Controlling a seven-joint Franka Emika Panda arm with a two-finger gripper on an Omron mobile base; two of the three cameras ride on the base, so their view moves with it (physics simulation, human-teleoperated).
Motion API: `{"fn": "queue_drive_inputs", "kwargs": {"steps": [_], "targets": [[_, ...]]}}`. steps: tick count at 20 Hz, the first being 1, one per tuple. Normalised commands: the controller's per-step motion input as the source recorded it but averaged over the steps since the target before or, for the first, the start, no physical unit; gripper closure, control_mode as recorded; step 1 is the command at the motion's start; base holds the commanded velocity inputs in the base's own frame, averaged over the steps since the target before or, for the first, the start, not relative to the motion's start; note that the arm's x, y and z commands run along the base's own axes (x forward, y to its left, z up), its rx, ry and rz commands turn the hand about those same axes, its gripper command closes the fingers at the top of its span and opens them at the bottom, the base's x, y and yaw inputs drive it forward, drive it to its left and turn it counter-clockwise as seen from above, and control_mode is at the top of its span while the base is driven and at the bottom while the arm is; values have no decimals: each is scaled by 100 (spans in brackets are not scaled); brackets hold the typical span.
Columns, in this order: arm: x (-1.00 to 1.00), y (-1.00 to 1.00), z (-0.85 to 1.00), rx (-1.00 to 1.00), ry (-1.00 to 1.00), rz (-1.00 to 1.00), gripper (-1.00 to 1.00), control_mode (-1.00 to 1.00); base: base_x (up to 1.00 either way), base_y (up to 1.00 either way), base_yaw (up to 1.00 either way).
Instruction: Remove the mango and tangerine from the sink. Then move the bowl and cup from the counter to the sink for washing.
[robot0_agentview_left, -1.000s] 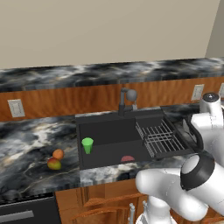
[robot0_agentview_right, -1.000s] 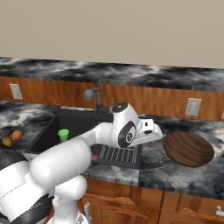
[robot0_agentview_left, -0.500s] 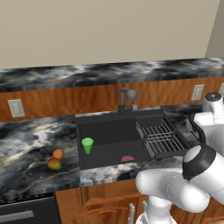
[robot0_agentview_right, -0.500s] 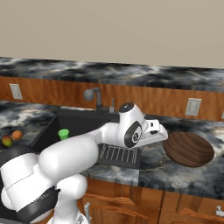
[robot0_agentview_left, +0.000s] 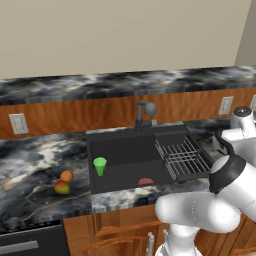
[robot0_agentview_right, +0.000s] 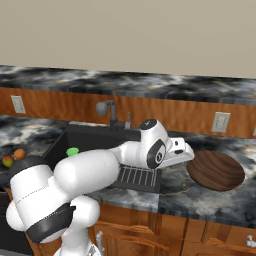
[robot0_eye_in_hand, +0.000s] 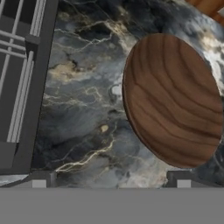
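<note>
The counter (robot0_agentview_right: 200, 200) ran all along the wall, and the sink (robot0_agentview_left: 125, 150) was cut into the middle of it. You could see the bowl (robot0_agentview_right: 215, 170) on the counter past the sink's right edge, about midway between the wall and the front edge, so it was the last thing left to wash. Your gripper (robot0_agentview_right: 184, 152) hung just beside the bowl's left rim with its jaws wide and nothing in them, I think ready to grab that rim. The mango (robot0_agentview_left: 61, 187) and tangerine (robot0_agentview_left: 66, 176) sat touching on the counter left of the sink, already out. The cup (robot0_agentview_left: 100, 165) stood upright at the sink's left side.
</note>
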Motion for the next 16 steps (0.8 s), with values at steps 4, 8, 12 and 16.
{"fn": "queue_drive_inputs", "kwargs": {"steps": [4, 8, 12, 16], "targets": [[16, -11, -13, 0, 0, 0, -100, -100, 0, 0, 0], [12, -20, -9, 0, 0, 0, -100, -100, 0, 0, 0], [13, -22, -7, -2, 0, 0, -100, -100, 0, 0, 0], [12, -16, -9, -1, 0, 0, -100, -100, 0, 0, 0]]}}
